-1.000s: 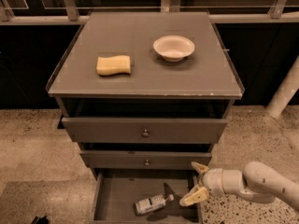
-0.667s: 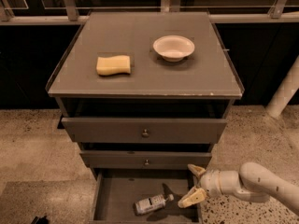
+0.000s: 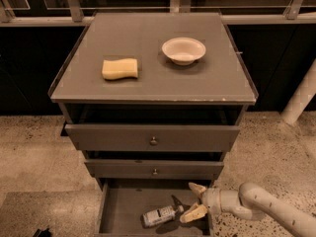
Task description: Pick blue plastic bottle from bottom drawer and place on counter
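The blue plastic bottle (image 3: 159,216) lies on its side on the floor of the open bottom drawer (image 3: 121,209), white cap toward the right. My gripper (image 3: 194,201) reaches in from the lower right, inside the drawer's right part, just right of the bottle's cap. Its fingers (image 3: 193,214) are spread and hold nothing. The counter (image 3: 153,83) is the grey top of the cabinet, above.
A yellow sponge (image 3: 120,68) and a white bowl (image 3: 183,50) sit on the counter. The two upper drawers (image 3: 153,138) with small knobs stand slightly pulled out above the bottom drawer. A white post (image 3: 301,95) stands at the right on the speckled floor.
My gripper has moved left, deeper into the bottom drawer and closer to the bottle's cap. The bottle has not moved.
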Available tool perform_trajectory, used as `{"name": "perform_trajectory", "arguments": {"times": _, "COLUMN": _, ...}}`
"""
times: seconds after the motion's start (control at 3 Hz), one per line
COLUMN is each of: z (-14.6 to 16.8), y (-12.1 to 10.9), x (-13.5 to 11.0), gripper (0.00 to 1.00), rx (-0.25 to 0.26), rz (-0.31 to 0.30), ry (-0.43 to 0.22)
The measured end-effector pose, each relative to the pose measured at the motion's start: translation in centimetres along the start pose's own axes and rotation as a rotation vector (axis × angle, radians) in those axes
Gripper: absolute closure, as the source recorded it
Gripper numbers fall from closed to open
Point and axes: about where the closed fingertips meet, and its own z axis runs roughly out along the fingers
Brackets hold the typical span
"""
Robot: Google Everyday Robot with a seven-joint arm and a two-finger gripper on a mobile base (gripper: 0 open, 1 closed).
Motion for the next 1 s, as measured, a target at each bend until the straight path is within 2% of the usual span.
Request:
{"name": "perform_trajectory", "arguments": {"times": 0.67, "z": 0.8, "y": 0.0, "x": 1.0, "gripper": 0.00, "rx": 0.008, "rz": 0.013, "ry": -0.006}}
{"name": "perform_trajectory", "arguments": {"times": 1.0, "z": 4.8, "y": -2.3, "x": 4.7, "gripper": 0.00, "rx": 0.002, "rz": 0.026, "ry": 0.045}}
